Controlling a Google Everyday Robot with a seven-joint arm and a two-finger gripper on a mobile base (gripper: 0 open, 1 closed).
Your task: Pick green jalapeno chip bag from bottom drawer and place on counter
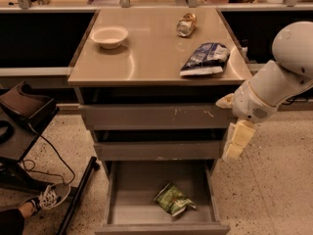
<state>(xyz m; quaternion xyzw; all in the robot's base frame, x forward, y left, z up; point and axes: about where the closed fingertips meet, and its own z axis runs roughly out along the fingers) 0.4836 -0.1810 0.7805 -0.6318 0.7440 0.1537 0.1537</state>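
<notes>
The green jalapeno chip bag [173, 199] lies crinkled on the floor of the open bottom drawer [128, 190], right of its middle. The counter [146, 58] is the tan top of the grey cabinet. My gripper [235, 142] hangs from the white arm at the cabinet's right edge, level with the middle drawer, above and to the right of the bag. It holds nothing.
On the counter stand a white bowl [109, 35], a tipped can [186, 24] and a blue-and-white chip bag [205, 58]. Two upper drawers [156, 116] are pushed in. A dark cart [22, 114] and a person's shoe [46, 199] are at the left.
</notes>
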